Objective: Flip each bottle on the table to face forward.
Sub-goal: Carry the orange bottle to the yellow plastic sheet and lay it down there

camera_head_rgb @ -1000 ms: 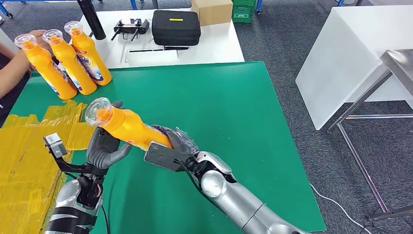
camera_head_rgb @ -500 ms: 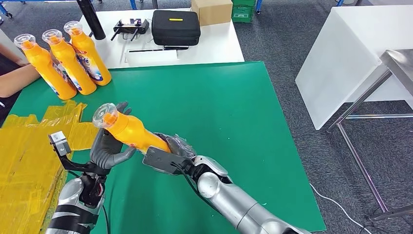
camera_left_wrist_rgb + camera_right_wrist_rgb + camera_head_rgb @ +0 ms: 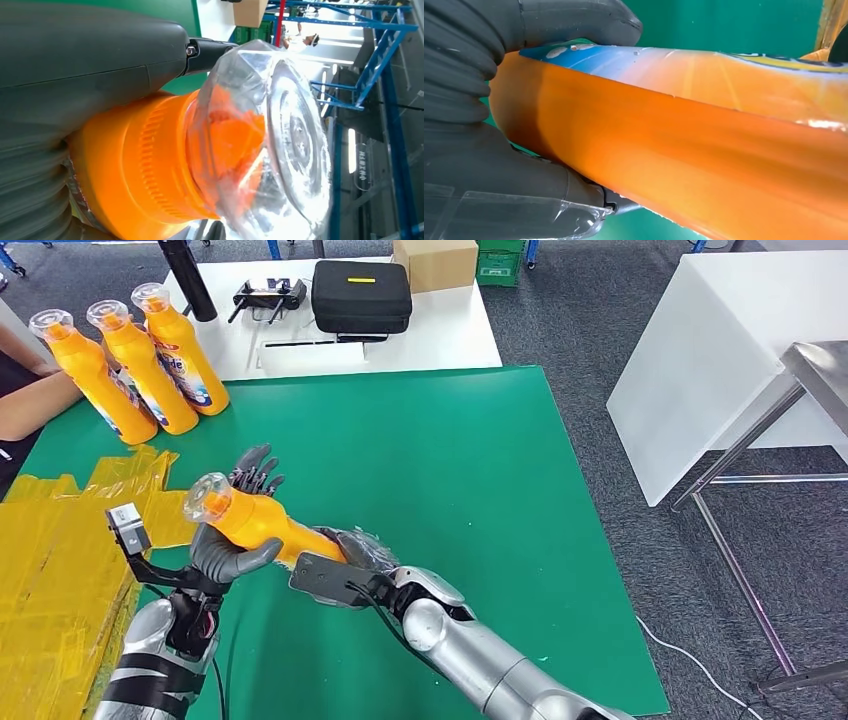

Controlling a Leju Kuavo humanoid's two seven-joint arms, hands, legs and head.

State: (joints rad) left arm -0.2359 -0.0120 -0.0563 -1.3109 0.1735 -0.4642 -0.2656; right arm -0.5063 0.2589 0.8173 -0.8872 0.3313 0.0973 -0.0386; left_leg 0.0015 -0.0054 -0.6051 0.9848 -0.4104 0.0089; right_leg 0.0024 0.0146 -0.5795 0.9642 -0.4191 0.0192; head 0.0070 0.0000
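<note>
Green table mat [image 3: 430, 440] carries three upright orange bottles [image 3: 140, 365] at its far left. Orange plastic bottle with clear cap [image 3: 250, 520] is held tilted above the mat: right hand [image 3: 355, 552] wraps its base, left hand [image 3: 232, 540] cradles the neck, fingertips spread, probably about to take the bottle.

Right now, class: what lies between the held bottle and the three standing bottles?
In the head view, bare green mat and a yellow sheet's corner separate the held bottle from the standing bottles.
</note>
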